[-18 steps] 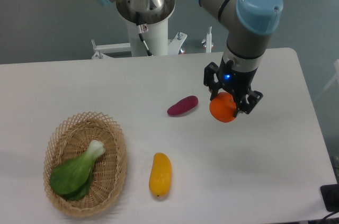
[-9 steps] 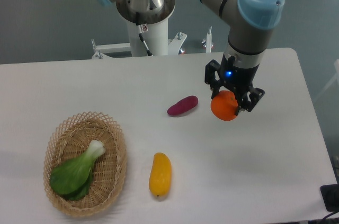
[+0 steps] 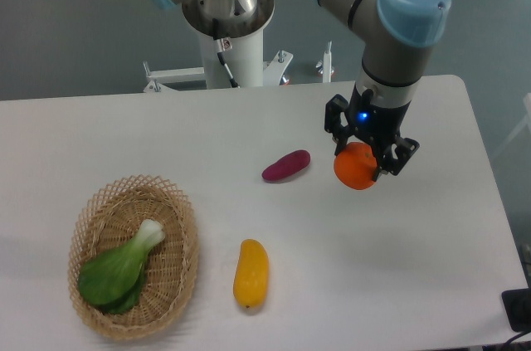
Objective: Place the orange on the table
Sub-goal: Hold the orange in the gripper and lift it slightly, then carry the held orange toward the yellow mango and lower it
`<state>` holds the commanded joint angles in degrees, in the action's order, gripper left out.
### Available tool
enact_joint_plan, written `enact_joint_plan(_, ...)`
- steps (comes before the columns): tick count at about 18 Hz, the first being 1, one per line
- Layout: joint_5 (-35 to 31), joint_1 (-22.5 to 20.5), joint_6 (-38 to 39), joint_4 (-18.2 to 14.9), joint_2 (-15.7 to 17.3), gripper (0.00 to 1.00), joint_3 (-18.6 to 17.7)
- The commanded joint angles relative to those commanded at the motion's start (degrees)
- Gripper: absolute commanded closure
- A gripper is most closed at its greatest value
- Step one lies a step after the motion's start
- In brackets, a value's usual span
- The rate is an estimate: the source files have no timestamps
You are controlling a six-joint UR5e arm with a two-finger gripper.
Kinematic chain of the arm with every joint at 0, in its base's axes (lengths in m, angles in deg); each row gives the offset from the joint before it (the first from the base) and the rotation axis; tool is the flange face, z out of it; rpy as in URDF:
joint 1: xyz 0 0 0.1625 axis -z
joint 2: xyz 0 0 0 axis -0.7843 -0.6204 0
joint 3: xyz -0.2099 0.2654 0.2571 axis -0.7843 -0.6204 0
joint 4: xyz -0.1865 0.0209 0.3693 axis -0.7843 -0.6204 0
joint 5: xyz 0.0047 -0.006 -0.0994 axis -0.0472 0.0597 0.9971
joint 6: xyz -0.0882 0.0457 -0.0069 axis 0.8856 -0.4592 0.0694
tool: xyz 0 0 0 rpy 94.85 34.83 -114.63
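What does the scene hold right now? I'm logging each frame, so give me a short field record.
gripper: shut on the orange
orange: held between the fingers, right of the sweet potato
sweet potato: lying on the table, mid-table
table: white
mango: lying on the table, front centre
basket: wicker, front left
bok choy: inside the basket

No readable text, label, brand, number or sign is seen anywhere in the view. The arm housings, the white table (image 3: 166,135), the basket (image 3: 91,218) and the fruit carry no lettering that can be made out. Only a small blue light is shown on the gripper (image 3: 366,154) body.
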<state>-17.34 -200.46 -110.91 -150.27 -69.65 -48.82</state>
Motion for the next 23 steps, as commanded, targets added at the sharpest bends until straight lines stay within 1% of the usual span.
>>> enact_joint_plan(3, 0.0, 0.6, 4.7, 2.5, -1.8, 0.52, -0.4)
enact_joint_plan(4, -0.1, 1.4, 7.1, 3.6, -2.6, 0.52, -0.8)
enact_joint_plan(5, -0.1, 2.5, 10.8, 6.4, -3.9, 0.52, -1.8)
enact_joint_plan(6, -0.1, 3.4, 14.6, 10.3, -5.1, 0.52, -3.2)
enact_joint_plan(8, -0.2, 4.5, 19.5, 16.4, -7.2, 0.52, -5.2)
enact_joint_plan(9, -0.2, 4.6, 19.8, 17.8, -7.9, 0.52, -5.9)
enact_joint_plan(11, -0.3, 5.5, 19.8, 18.4, -8.6, 0.52, -7.0)
enact_joint_plan(14, -1.1, 6.6, 19.3, 19.2, -10.0, 0.52, -9.8)
enact_joint_plan(17, -1.8, 7.8, 19.3, 19.3, -11.3, 0.52, -10.0)
enact_joint_plan(20, -5.0, 8.8, 19.2, 19.3, -12.5, 0.52, -10.6)
enact_joint_plan(23, -5.3, 8.9, 19.2, 19.3, -12.6, 0.52, -10.7)
